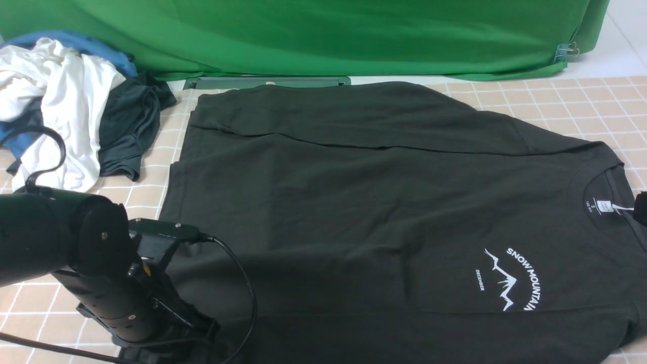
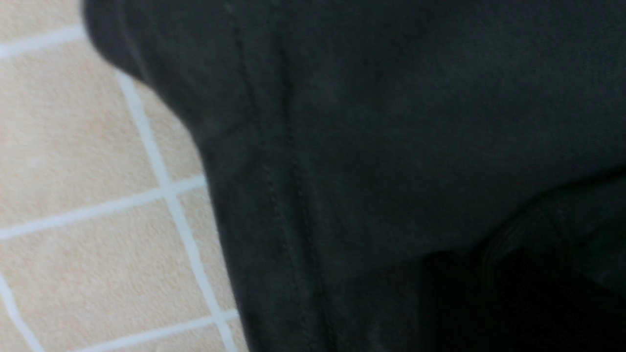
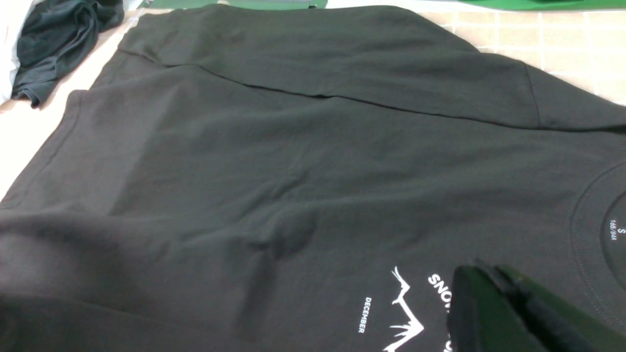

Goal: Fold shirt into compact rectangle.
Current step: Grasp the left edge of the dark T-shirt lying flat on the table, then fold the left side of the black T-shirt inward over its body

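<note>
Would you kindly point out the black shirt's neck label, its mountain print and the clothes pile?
neck label [image 1: 604, 206]: front view, middle of the white tag.
mountain print [image 1: 505, 283]: front view, white peak outline.
clothes pile [image 1: 76, 96]: front view, its white garment.

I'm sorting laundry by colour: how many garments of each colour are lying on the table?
black shirt: 1
white garment: 1
blue garment: 1
dark teal-grey garment: 1
Total: 4
</note>
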You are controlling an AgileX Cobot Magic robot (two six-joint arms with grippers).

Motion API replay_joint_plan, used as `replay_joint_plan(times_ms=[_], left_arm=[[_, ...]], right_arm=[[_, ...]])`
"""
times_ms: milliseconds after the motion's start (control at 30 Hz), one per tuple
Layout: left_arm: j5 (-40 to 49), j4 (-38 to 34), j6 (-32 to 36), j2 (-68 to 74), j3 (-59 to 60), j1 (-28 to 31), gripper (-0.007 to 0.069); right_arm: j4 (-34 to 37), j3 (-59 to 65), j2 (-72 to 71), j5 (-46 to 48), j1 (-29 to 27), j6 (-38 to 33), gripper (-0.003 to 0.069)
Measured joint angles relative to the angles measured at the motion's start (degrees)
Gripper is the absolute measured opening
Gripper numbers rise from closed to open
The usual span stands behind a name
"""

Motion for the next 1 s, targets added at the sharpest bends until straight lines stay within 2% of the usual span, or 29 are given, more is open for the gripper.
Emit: replay_joint_plan(times_ms=[100, 267, 500, 700, 1000], left_arm=[[4.23, 0.05, 0.24, -0.18, -0.51, -0.02, 0.0035], [9.28, -0.57, 0.29, -3.53, -2.00, -0.02, 0.0033], [17.02, -2.97, -2.60, -12.10, -10.30, -0.02, 0.0033], [16.89, -0.99, -3.63, -10.69, -21.98, -0.02, 0.0033], [14.81, 7.62, -7.09, 0.17, -37.97, -0.02, 0.0033]], right_arm=[[0.00, 0.00, 0.00, 0.00, 0.00, 0.00, 0.0038], [0.00, 0.00, 0.00, 0.00, 0.00, 0.00, 0.0038], [0.00, 0.00, 0.00, 0.00, 0.00, 0.00, 0.0038], [0.00, 0.00, 0.00, -1.73, 0.00, 0.00, 0.0043], [0.00, 0.00, 0.00, -2.33, 0.00, 0.00, 0.0051]])
